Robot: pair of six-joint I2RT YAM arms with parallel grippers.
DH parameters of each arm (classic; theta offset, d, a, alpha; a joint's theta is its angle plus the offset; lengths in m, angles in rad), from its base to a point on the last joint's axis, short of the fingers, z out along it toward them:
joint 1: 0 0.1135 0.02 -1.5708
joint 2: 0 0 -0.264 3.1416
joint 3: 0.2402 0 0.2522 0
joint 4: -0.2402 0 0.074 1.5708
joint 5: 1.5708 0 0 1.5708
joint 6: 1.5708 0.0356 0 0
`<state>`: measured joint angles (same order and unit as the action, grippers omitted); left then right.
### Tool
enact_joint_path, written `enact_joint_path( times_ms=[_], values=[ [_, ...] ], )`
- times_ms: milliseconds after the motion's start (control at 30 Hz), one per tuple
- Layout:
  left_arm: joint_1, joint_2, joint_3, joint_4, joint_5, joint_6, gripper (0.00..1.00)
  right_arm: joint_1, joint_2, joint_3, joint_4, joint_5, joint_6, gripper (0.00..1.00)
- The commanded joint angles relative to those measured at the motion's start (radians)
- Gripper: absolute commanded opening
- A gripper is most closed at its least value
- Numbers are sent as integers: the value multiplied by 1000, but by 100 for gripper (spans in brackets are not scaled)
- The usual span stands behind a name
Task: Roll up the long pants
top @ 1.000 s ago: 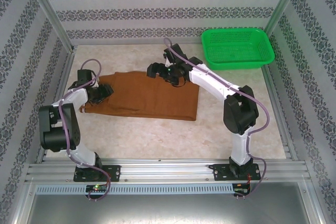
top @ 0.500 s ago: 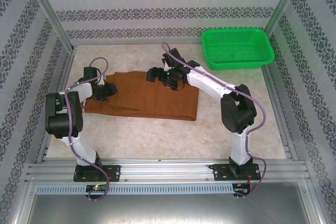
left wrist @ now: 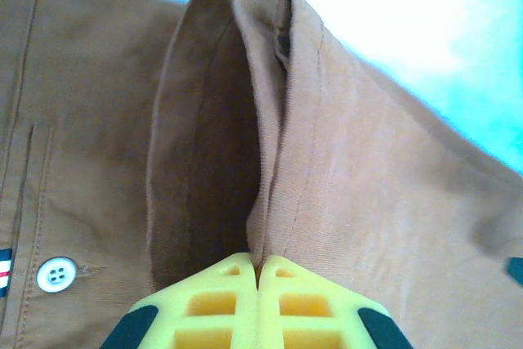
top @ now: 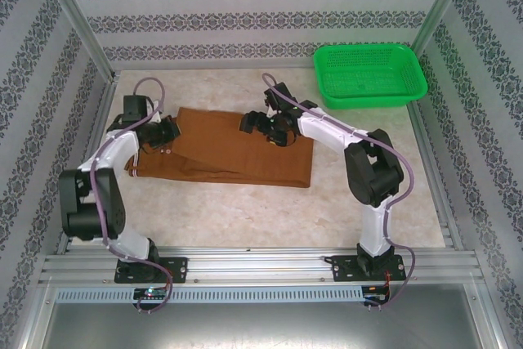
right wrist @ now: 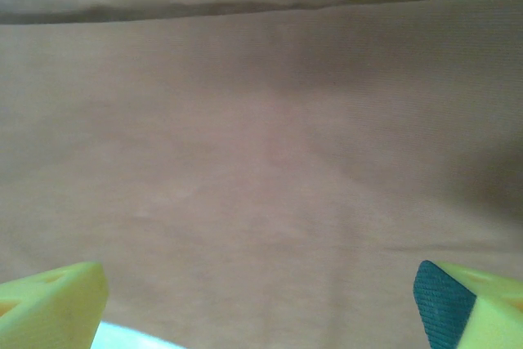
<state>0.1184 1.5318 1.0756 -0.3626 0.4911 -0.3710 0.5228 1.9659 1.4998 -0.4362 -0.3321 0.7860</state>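
**Long pants**: lie flat on counter, spread left-to-right across its middle, one end near the left edge. Well apart from green basket in far right corner.

**L arm:** left fingers clenched, yellow pads pressed together w/ a raised fold of the rust-brown cloth pinched in the seam between them. Fold stands up from the pads as a ridge. White button sits on flat cloth to one side. Top view: grip is at the pants' left end.

**R arm:** right fingers released, spread wide, pads at opposite sides of wrist view w/ plain cloth between them. Contact w/ cloth: cannot tell. Top view: over pants' far edge, right of centre.
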Motion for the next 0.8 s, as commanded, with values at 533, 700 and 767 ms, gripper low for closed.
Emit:
enact_joint_path(
  times_ms=[533,700,767],
  values=[
    [252,-100,164,-331,-219,13,1,-115,-94,-86,57,-9,6,98],
    [253,50,195,-270,-228,-21,41,-107,-68,-112,69,-24,-5,98],
    [241,53,188,-251,-261,-38,51,-108,-58,-127,62,-31,-15,98]
  ],
)
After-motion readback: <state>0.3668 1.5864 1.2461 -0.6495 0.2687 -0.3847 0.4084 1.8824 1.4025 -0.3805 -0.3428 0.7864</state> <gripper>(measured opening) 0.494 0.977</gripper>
